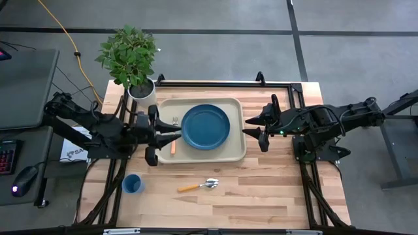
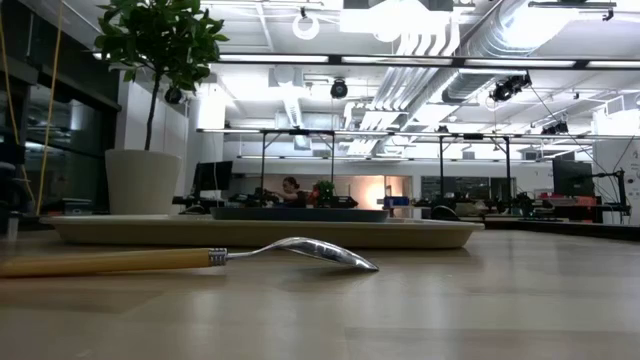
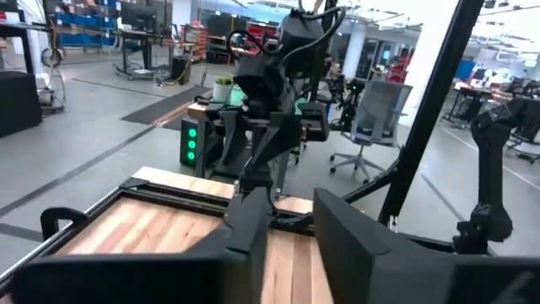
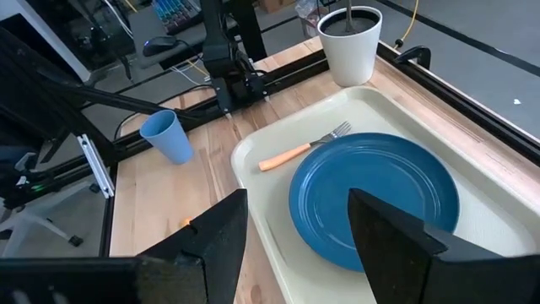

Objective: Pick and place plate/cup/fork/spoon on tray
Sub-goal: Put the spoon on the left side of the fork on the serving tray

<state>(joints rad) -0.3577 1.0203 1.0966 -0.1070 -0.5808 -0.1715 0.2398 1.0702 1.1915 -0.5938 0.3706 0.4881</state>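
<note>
The dark-blue plate [image 1: 206, 126] lies flat on the beige tray [image 1: 230, 155]; it also shows in the right wrist view [image 4: 375, 198]. The fork [image 4: 302, 149] lies on the tray left of the plate, tines toward the far edge. The spoon [image 1: 199, 185] lies on the table in front of the tray, bowl to the right [image 2: 315, 252]. The blue cup [image 1: 132, 184] stands upright at the near left [image 4: 167, 135]. My left gripper [image 1: 175, 134] is open and empty, raised over the tray's left edge above the fork. My right gripper [image 1: 251, 126] is open and empty, raised at the tray's right edge.
A white pot with a green plant [image 1: 140, 91] stands at the tray's far left corner. A black frame [image 1: 287, 85] runs along the table's far and right sides. Bare wood lies in front of the tray, right of the spoon.
</note>
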